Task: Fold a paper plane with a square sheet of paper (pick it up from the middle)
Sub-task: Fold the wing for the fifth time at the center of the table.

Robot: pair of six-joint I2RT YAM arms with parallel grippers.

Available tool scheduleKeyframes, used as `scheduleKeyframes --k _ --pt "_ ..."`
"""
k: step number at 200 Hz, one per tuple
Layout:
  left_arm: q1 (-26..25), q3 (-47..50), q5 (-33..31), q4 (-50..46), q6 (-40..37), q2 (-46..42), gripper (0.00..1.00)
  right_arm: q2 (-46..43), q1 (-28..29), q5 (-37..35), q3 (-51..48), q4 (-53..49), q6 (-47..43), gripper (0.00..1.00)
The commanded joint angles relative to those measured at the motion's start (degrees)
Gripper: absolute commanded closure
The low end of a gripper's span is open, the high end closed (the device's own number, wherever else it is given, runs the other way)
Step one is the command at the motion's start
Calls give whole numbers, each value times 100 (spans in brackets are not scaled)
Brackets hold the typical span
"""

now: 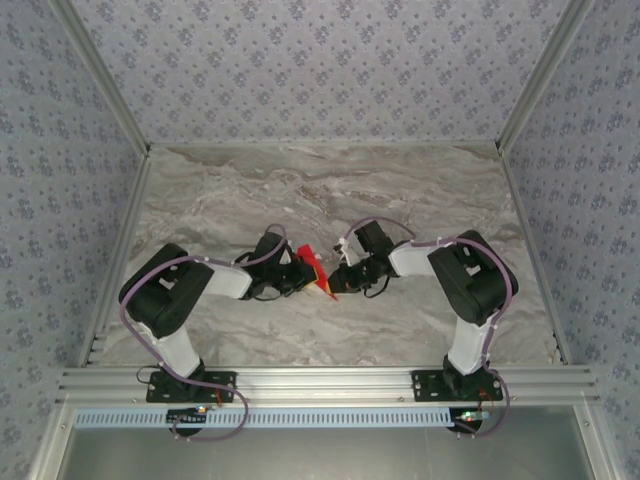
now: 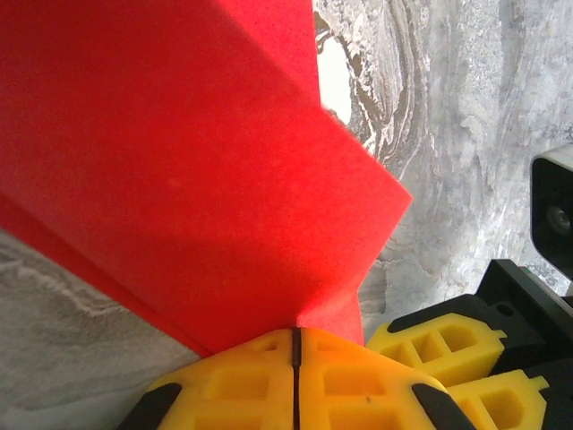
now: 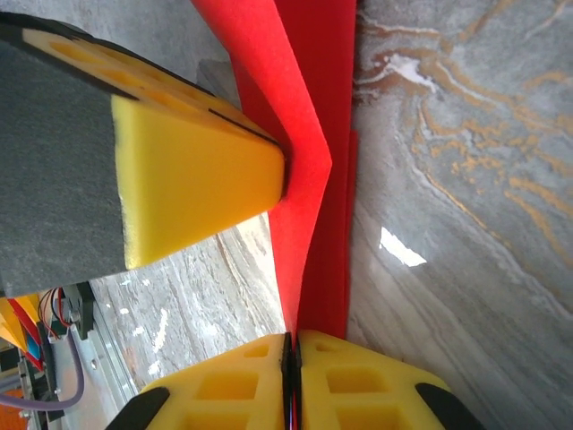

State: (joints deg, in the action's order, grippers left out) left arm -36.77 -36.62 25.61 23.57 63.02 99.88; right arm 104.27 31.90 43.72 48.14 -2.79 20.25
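MID-FOLD, 2 ARMS, 1 SHEET: Nearest the lens, the left pincer (image 2: 295, 339) has its 2 yellow fingers pressed together. The red paper (image 2: 179, 161) is nipped in the seam betw. them and fans up and away from the tips in creased, layered panels. Just right of it sits the right pincer (image 3: 291, 345), jaws slightly open w/ a folded edge of the same paper betw. them. Seen from that side, 1 finger of the left pincer presses on the paper just above the right's tips. The paper hangs betw. the 2 pincers; whether its far edge touches the marble table (image 3: 448, 134) beyond can't be told. Stage, by the look of it: a fold partway made, no finished dart yet. Risks: the 2 pincers sit v. close, so any pull apart could tear the thin sheet or drag it out of 1 seam. Letting go on 1 side may let the crease spring open. The fingers could knock each other if either arm twists.
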Motion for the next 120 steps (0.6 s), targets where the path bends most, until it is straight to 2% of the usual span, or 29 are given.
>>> scheduleKeyframes --k 1,38,78,120 --pt "-29 -90 -327 -620 -106 188 92 -161 -17 -211 -102 -619 -138 85" --pt "-26 -186 -374 -839 -115 208 92 -19 -12 -260 -208 -671 -189 86" --pt "-30 -308 -464 -1157 -124 247 93 184 129 -661 62 -1073 -296 90" --pt "-24 -423 -517 -1466 -176 262 93 -706 198 -1094 34 -1123 -197 81"
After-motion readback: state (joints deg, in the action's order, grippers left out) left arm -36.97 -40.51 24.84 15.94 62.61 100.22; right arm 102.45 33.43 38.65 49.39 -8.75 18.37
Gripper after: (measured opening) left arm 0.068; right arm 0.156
